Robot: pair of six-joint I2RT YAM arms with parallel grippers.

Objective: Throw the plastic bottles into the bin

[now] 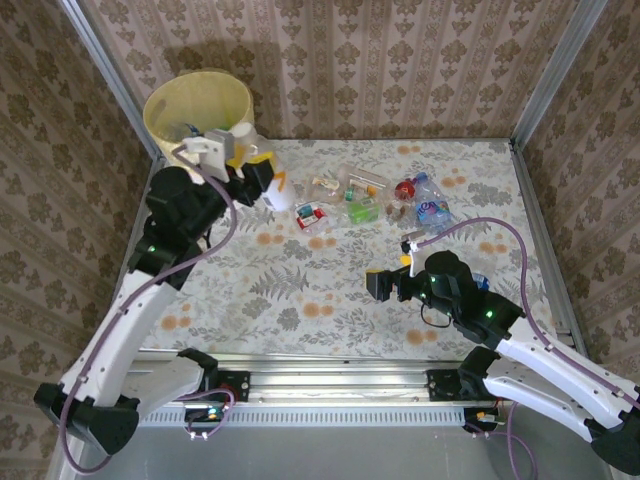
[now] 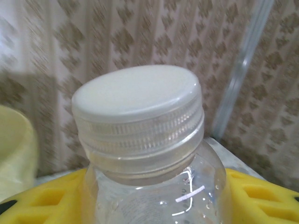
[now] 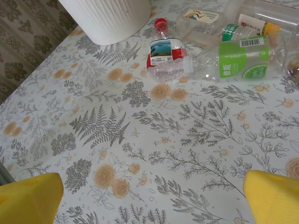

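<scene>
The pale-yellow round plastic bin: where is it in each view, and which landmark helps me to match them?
Top external: the pale-yellow round plastic bin stands in the far left corner of the table.
Left wrist: the bin is a pale strip at the left edge, beside the clear white-capped plastic bottle.
Right wrist: its ribbed lower wall is at the top, left of centre.
Shared landmark: the brown patterned wallpaper.

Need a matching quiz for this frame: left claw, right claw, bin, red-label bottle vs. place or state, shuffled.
1 left claw
2 right claw
3 bin
4 red-label bottle

A open above bare tablecloth
B standing at far-left corner
C lying beside green-label bottle
D shut on white-capped bottle

Pairs: 1-D, 2-A, 3-B, 4-C
</scene>
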